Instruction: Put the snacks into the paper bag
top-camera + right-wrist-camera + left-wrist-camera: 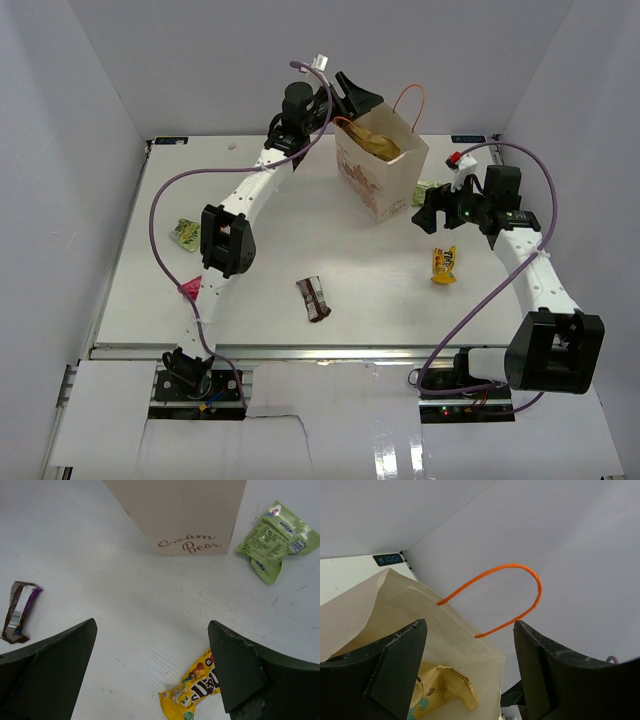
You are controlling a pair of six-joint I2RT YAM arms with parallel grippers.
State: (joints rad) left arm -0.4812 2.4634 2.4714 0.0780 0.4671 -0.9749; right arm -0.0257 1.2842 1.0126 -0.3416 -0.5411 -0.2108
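Note:
The paper bag (385,178) stands upright at the back of the table, orange handle (512,594) up. The tan-brown pouch (376,144) leans inside it, its top below the rim; in the left wrist view the pouch (445,690) lies below my fingers. My left gripper (352,100) (470,624) hangs open over the bag's left rim, holding nothing. My right gripper (432,212) (152,622) is open just right of the bag, above bare table. The yellow packet (444,264) (197,692), dark-brown packet (314,298) (19,611) and pink packet (189,290) lie on the table. A light-green packet (428,190) (277,540) sits by the bag.
Another green packet (186,231) lies near the table's left edge, beside the left arm's elbow (226,240). White walls close in the table on three sides. Purple cables loop from both arms.

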